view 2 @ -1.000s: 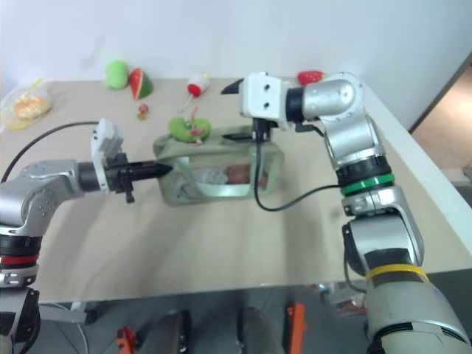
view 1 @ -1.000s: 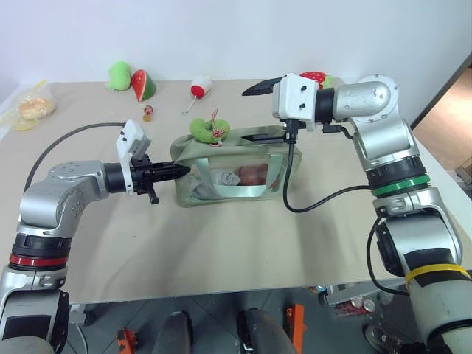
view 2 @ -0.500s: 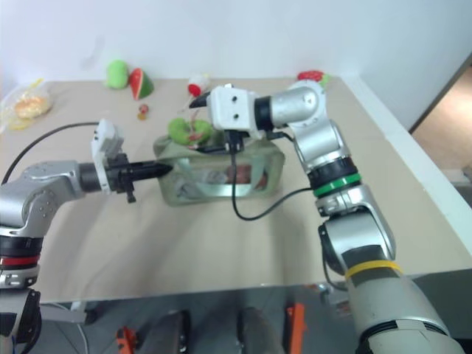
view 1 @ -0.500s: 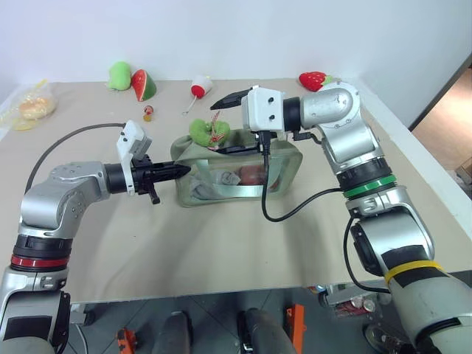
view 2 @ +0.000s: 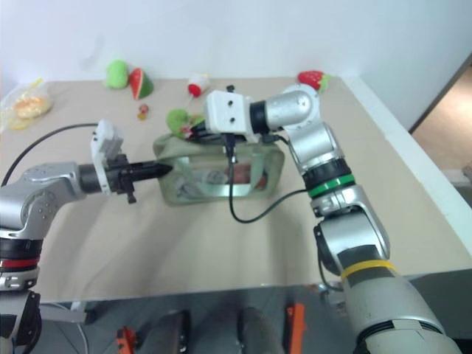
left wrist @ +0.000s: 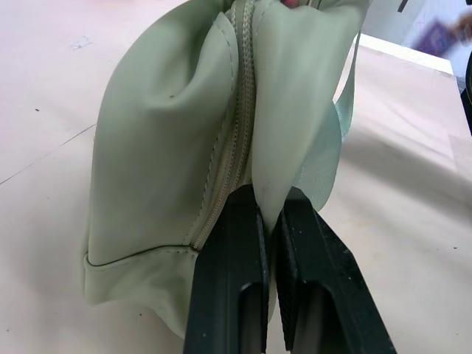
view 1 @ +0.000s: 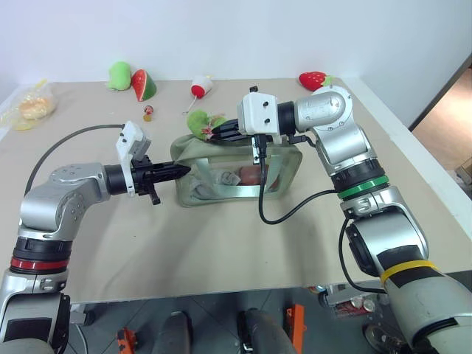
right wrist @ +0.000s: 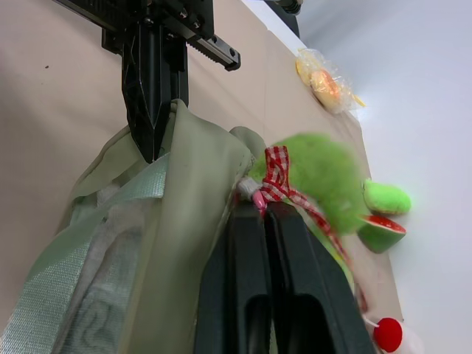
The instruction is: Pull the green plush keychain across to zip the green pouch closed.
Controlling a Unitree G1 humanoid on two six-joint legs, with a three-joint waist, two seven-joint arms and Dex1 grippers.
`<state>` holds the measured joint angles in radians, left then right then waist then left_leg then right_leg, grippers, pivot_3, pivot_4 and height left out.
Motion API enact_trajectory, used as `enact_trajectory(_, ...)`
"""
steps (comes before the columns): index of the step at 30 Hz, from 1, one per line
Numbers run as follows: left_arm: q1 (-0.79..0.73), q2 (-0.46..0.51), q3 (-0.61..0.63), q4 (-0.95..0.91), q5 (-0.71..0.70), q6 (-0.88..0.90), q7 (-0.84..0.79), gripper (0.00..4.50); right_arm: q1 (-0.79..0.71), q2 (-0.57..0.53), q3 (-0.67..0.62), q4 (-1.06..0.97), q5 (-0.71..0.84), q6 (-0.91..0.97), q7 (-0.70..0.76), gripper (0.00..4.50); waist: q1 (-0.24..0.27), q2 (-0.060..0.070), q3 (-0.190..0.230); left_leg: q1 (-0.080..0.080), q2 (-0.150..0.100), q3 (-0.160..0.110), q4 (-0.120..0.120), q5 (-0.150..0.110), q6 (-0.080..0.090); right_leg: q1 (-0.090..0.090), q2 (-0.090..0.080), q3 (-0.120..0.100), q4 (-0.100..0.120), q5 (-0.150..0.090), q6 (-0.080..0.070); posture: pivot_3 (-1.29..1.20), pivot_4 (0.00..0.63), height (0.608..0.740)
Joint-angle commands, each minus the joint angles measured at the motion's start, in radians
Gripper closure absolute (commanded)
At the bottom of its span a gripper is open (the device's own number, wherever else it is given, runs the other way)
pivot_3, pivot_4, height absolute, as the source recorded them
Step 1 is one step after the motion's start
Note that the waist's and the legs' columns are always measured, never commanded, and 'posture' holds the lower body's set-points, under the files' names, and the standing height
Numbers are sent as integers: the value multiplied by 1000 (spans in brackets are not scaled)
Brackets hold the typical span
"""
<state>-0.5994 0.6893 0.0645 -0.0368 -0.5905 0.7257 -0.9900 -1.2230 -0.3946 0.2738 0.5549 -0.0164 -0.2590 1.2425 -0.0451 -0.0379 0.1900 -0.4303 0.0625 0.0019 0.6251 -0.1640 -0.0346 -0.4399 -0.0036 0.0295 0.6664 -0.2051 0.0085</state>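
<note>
Left gripper (left wrist: 269, 221) clamped on end fabric of green pouch (view 1: 236, 166), zipper seam visible in left wrist view. Right gripper (right wrist: 264, 210) closed at cord of green plush keychain (right wrist: 324, 173), atop pouch's far-left corner. Head views: small items visible through clear window.

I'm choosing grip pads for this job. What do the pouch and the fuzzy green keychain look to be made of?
The pouch looks like soft, matte faux leather: it creases where the left gripper pinches its end, with a stitched zip seam. Its side window seems clear plastic, since items show through. The keychain looks like fluffy plush, with fuzzy edges, on a red-and-white checked cloth ribbon.
</note>
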Motion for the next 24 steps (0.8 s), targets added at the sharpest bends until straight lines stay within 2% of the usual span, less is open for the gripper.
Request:
enact_trajectory(1,-10,0,10,-11,-7,-5,-6,4500,-27,-13,-21,-20,15,-3,3,4463,0,0,0,0,0,0,0,0,0,0,0,0,0,0,0,0,150,740)
enact_trajectory(8,-8,-1,9,-9,-5,-7,-7,4500,-33,-42,-32,-1,-2,-15,-26,4463,0,0,0,0,0,0,0,0,0,0,0,0,0,0,0,0,150,740)
enact_trajectory(14,2,-4,11,-7,-5,-13,-8,4500,-51,-157,-80,10,28,32,1,4463,1,0,0,0,0,0,0,0,0,0,-1,0,0,0,0,0,150,740)
enact_trajectory(24,-8,-25,-6,15,3,-27,-14,4500,-9,-339,-91,17,-9,11,-7,4463,4,0,0,0,0,0,0,0,0,0,-1,0,0,0,0,0,150,740)
